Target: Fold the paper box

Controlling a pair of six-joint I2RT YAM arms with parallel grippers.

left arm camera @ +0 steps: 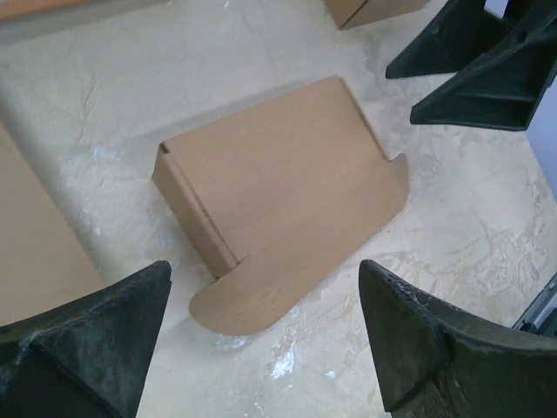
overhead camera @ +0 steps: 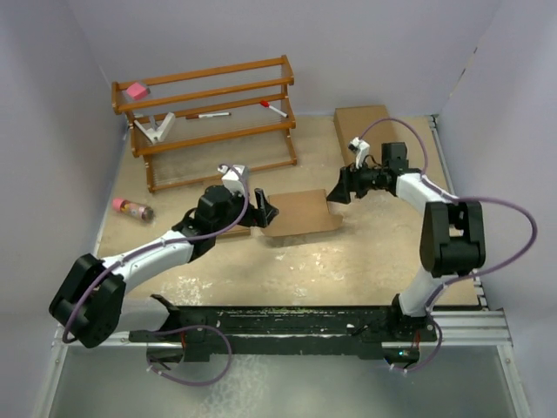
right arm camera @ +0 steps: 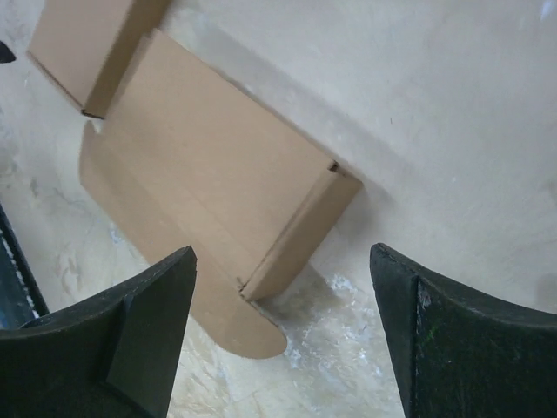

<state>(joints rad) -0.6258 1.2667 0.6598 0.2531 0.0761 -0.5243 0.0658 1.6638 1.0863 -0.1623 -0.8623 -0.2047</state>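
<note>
We are holding our left gripper point(overhead camera: 264, 212) and right gripper point(overhead camera: 336, 193) with fingers spread, gripping nothing. The paper box point(overhead camera: 302, 213) is lying between them on the bench point(overhead camera: 348, 261).

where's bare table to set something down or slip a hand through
Bare table runs between the paper box and the black base rail. Another gap lies between the wooden rack and the flat brown box. Crowded at the paper box: the left hand and right hand flank it, both open.
</note>
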